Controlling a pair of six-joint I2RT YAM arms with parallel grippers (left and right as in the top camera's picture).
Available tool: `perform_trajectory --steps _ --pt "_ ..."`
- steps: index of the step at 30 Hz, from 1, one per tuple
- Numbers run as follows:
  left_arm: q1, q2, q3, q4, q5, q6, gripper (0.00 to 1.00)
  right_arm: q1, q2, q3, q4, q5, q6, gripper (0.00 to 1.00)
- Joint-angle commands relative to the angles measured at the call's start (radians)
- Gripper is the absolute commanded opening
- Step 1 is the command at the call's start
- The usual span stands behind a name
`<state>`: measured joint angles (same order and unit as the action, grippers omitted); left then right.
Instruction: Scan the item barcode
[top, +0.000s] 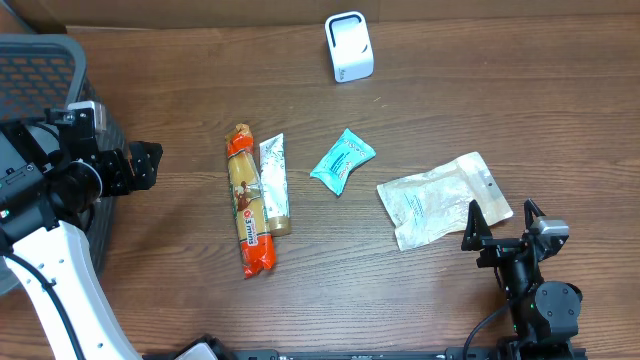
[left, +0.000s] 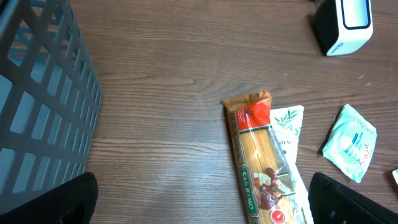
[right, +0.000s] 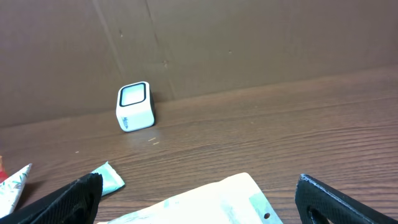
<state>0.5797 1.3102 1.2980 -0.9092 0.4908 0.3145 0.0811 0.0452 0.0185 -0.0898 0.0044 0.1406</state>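
Barcode scanner (top: 349, 46) noted upright near the far edge of the desk (top: 180, 80). Spaghetti packet (top: 250, 205) is laid mid-desk, touching a white leaf-printed tube (top: 274, 180). A teal sachet (top: 342, 160) and a white pouch (top: 440, 200) are placed further toward the right edge, apart from each other. A grey mesh basket (top: 40, 50) is set at the left edge. Left gripper (top: 148, 165) is spread wide beside the basket, nothing grasped. Right gripper (top: 500, 218) is likewise spread and empty, at the pouch's near corner.

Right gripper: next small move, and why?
Probably ease the right gripper forward and down onto the near edge of the white pouch: its jaws are open and empty, the pouch lies just ahead, and nothing has reached the scanner yet.
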Motion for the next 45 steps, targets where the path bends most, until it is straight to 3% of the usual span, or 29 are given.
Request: perform_trajectory --steps 1,38,45 --pt "0.002 0.005 -0.002 0.0 0.023 0.015 1.0 0.004 -0.002 -0.011 0.006 0.002 -0.003 1.0" --pt "0.002 0.005 -0.002 0.0 0.023 0.015 1.0 0.004 -0.002 -0.011 0.01 -0.004 -0.002 1.0" --pt "0.002 0.005 -0.002 0.0 0.023 0.015 1.0 0.003 0.004 0.034 0.013 -0.216 -0.003 1.0"
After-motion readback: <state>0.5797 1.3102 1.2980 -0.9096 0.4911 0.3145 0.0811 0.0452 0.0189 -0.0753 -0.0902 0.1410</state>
